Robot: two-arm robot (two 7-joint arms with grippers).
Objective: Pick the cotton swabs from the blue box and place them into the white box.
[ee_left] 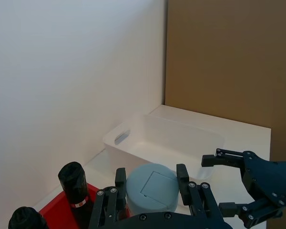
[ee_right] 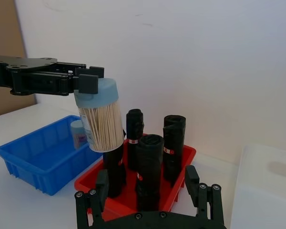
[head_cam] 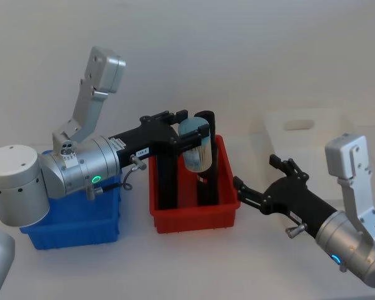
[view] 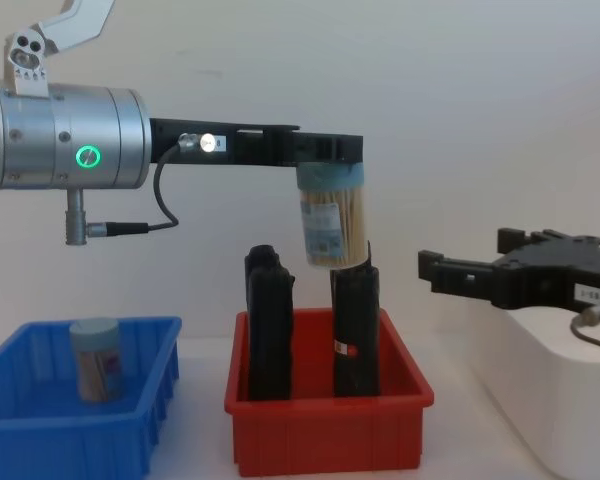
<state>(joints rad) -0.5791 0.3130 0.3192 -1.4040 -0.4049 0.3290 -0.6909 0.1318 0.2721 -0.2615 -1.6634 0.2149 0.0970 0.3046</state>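
Left end effector (view: pixel 330 160) clamps cotton swabs jar (view: pixel 332 228) over red bin (view: pixel 330 440) (right end effector (head_cam: pixel 255 172) empty, spread).

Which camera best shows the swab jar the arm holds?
The right wrist view: the held jar shows whole, pinched at its top by the left gripper. The chest view shows it sideways. The head view has it partly covered; the left wrist view looks down on its lid. The right gripper hovers by the white box.

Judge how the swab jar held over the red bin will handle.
Probably light: the swab jar is clear plastic packed with thin sticks. Its smooth round wall could slip or roll; the left gripper holds only the cap. Tall and narrow, it may tip when set down.
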